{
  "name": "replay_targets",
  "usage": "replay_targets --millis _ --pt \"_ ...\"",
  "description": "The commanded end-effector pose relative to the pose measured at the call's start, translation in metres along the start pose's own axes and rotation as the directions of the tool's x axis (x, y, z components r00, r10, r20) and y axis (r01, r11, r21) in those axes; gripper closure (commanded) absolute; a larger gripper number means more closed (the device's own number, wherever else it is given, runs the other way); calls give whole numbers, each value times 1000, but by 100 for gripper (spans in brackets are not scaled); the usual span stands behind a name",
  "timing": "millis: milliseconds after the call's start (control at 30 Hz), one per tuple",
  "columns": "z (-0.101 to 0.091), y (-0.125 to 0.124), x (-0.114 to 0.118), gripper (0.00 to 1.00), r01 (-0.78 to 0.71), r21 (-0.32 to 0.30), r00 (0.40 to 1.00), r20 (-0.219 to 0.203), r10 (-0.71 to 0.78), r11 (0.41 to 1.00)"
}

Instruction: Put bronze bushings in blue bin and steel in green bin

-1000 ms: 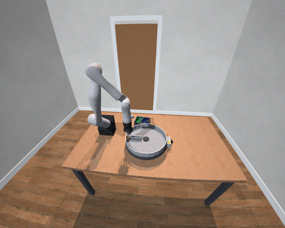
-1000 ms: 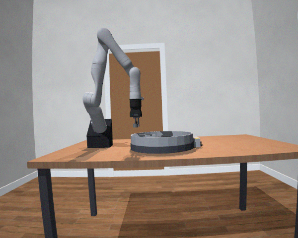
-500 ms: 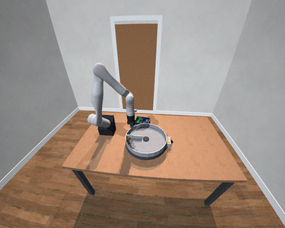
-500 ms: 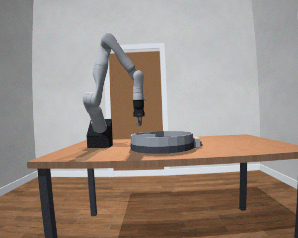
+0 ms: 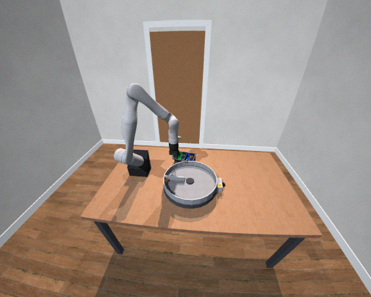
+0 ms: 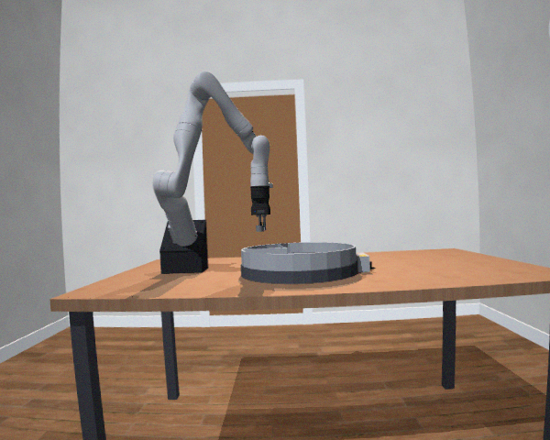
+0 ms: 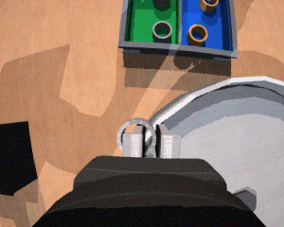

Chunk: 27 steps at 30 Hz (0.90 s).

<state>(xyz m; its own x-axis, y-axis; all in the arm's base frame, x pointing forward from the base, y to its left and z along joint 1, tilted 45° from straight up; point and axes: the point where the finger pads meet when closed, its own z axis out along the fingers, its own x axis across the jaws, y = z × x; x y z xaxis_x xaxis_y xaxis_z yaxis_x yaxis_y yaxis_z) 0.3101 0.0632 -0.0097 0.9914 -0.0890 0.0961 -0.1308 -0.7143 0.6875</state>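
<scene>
No legible text, labels, brands, numbers or signs on anything in any of the three views.
</scene>
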Motion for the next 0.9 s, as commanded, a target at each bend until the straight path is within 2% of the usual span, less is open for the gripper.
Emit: replay_targets --millis 0,100,267,367,433,500,600,700,867 --pt "4 -23 3 100 8 -15 1000 -8 -9 1000" --pt "4 -23 3 100 8 -15 1000 -8 -9 1000" --pt "4 -81 2 100 8 -15 1000 -9 -9 1000" --pt "4 -81 2 100 8 -15 1000 -9 -9 1000" --pt "5 -104 2 100 9 -15 1000 -9 -9 1000" --pt "5 -104 2 100 9 -15 1000 -9 -9 1000" --pt "5 -138 1 100 9 -15 1000 -9 -9 1000" --pt "5 -138 1 100 9 -15 1000 -9 -9 1000" --pt "6 -196 1 100 9 -15 1000 -9 -9 1000"
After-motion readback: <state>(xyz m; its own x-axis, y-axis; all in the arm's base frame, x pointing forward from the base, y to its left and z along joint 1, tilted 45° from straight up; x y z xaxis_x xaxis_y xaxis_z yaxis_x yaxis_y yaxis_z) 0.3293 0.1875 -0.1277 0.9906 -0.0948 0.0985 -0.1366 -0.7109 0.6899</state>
